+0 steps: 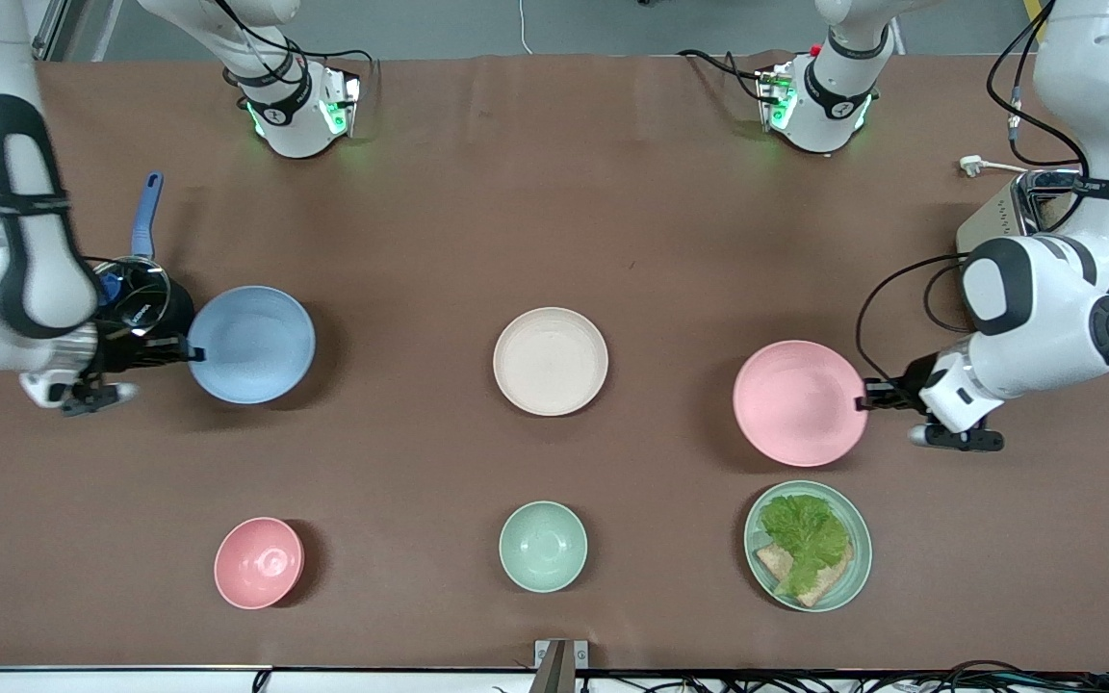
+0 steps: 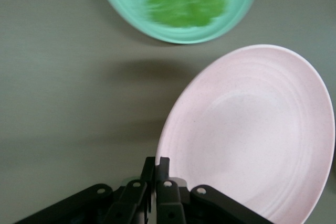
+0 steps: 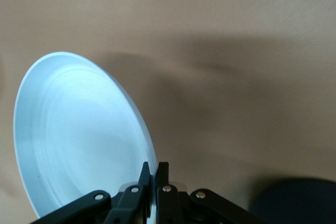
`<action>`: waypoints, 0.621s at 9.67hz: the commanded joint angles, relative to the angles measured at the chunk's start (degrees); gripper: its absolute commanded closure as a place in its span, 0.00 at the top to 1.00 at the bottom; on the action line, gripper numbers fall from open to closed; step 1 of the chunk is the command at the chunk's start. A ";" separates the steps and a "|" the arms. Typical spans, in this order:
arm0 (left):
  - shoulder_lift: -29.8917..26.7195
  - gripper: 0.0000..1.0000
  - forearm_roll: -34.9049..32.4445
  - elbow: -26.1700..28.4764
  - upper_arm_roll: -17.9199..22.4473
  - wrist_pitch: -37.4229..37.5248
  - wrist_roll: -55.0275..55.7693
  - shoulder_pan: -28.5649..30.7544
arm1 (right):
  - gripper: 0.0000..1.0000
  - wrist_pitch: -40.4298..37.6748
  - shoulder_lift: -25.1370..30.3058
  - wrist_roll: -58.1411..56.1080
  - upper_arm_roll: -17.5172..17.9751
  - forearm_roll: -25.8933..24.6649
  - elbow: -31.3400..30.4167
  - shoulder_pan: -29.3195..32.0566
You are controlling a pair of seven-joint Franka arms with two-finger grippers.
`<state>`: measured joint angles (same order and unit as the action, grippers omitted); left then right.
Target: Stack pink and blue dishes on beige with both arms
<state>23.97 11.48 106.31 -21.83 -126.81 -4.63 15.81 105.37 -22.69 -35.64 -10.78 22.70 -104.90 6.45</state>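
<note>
The beige plate (image 1: 551, 361) lies flat at the table's middle with nothing on it. My left gripper (image 1: 865, 396) is shut on the rim of the pink plate (image 1: 798, 402), which hangs above the table toward the left arm's end, throwing a shadow. In the left wrist view the pink plate (image 2: 252, 135) takes up the lower right of the frame past the shut left gripper (image 2: 156, 165). My right gripper (image 1: 194, 353) is shut on the rim of the blue plate (image 1: 252, 343), lifted over the right arm's end. In the right wrist view the blue plate (image 3: 79, 135) stands on edge in the right gripper (image 3: 153, 169).
A green plate with lettuce and bread (image 1: 808, 545) lies near the front edge, just below the pink plate. A mint-green bowl (image 1: 543, 546) and a small pink bowl (image 1: 259, 562) sit along the same front row. A blue-handled pan (image 1: 136, 279) sits under the right arm. A toaster (image 1: 1007, 217) stands by the left arm.
</note>
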 commanded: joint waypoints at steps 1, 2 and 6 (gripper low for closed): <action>0.99 0.00 0.12 -3.28 -2.85 4.71 4.43 -0.25 | 0.00 -8.56 -0.07 4.50 -0.20 0.42 7.49 0.40; 1.17 0.00 -0.49 -3.65 -4.52 4.47 10.81 -3.04 | 0.00 -12.52 -0.07 7.92 -0.12 -0.02 11.35 0.23; 5.81 0.00 -9.43 -3.56 -4.54 -8.23 35.35 -19.37 | 0.00 -18.01 0.28 25.49 0.50 -0.73 17.10 -6.60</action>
<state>26.21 5.30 102.73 -26.76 -130.81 26.00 -0.46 87.66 -22.55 -15.37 -10.40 22.53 -88.14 3.01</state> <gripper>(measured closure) 0.956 0.938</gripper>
